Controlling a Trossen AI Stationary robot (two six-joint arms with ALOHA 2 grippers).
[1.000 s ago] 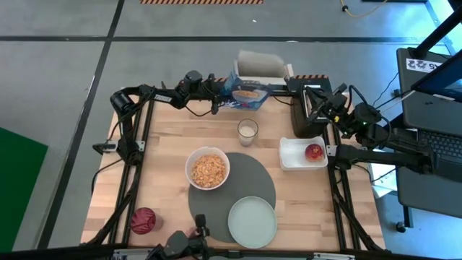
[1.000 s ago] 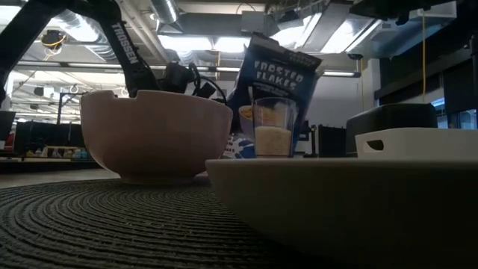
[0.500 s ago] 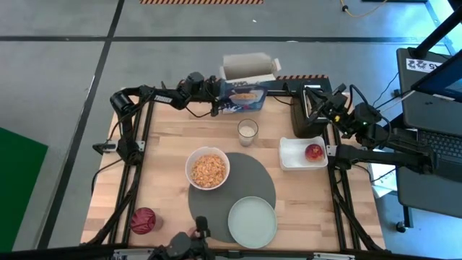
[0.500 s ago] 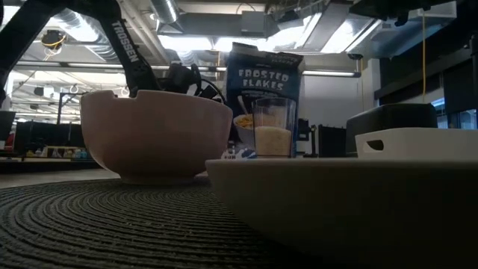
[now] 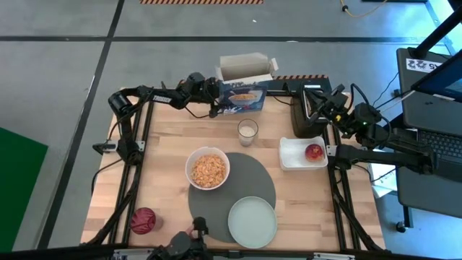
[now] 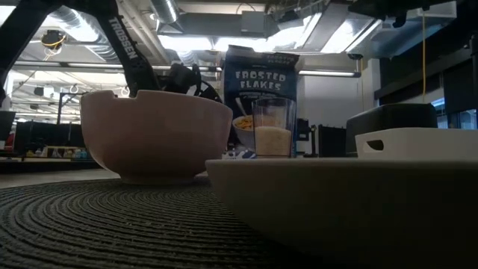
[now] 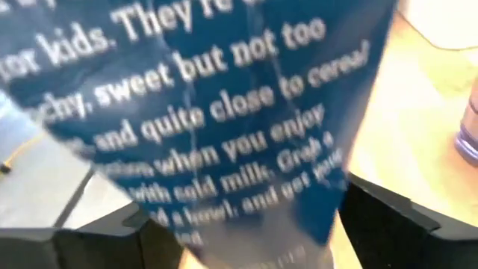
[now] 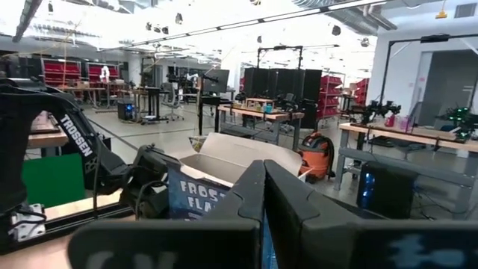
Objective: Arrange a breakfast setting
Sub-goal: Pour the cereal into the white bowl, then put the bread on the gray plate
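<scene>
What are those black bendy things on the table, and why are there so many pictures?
They are two robot arms, each ending in a two-finger gripper. One camera looks straight down, one sits at table height, and one rides on each wrist.

The left gripper is letting go of the cereal box, which stands upright at the far edge of the table. Its wrist camera shows the box's blue side up close. The right gripper waits over the toaster.

Also on the table: a bowl of cereal, a plate on a mat, a milk glass, and an apple in a tray.
</scene>
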